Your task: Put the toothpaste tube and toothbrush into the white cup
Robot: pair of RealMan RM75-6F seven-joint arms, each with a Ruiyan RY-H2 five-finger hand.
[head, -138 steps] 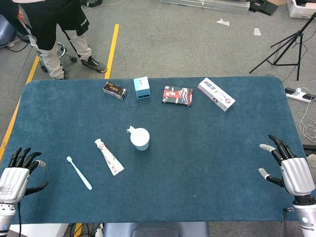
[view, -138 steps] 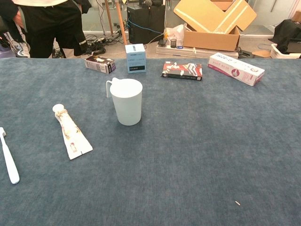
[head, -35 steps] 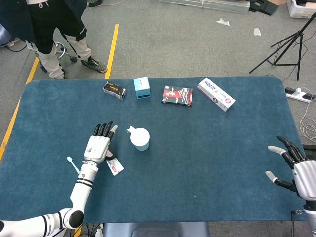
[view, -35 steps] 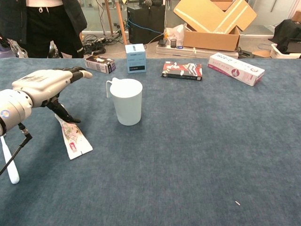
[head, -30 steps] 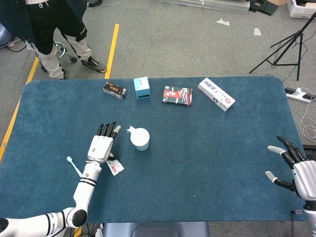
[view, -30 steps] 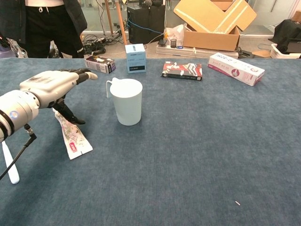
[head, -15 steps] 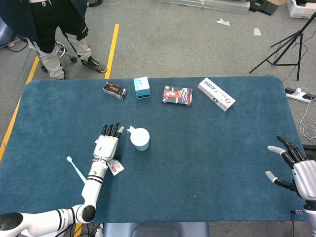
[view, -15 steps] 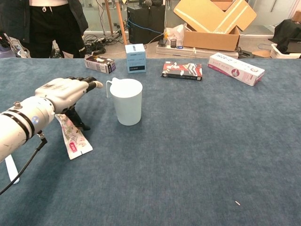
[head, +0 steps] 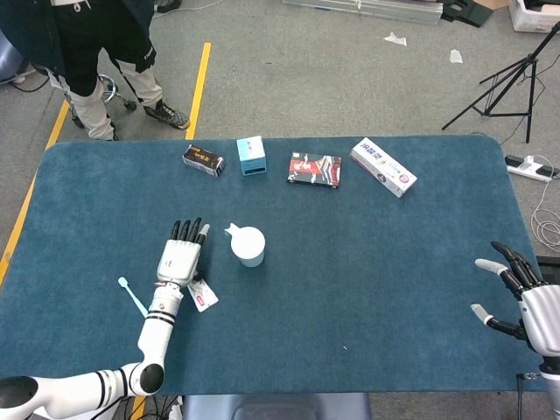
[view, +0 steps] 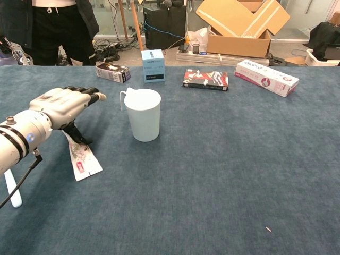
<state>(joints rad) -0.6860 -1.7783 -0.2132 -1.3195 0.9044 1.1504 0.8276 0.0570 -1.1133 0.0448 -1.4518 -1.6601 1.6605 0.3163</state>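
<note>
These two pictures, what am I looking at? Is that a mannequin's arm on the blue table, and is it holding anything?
It is a robot with two arms, each ending in a mechanical hand. One picture looks down from a camera at its head, the other looks forward from its chest.

The left hand reaches out flat, fingers spread, over the cap end of a toothpaste tube that lies on the blue table. It does not appear to grip the tube, and holds nothing. The right hand waits open at the table's right edge, seen only from the head.

Beside the tube stands a white cup, and a toothbrush lies to the left. Four small boxes line the far side. A person stands beyond the table.
</note>
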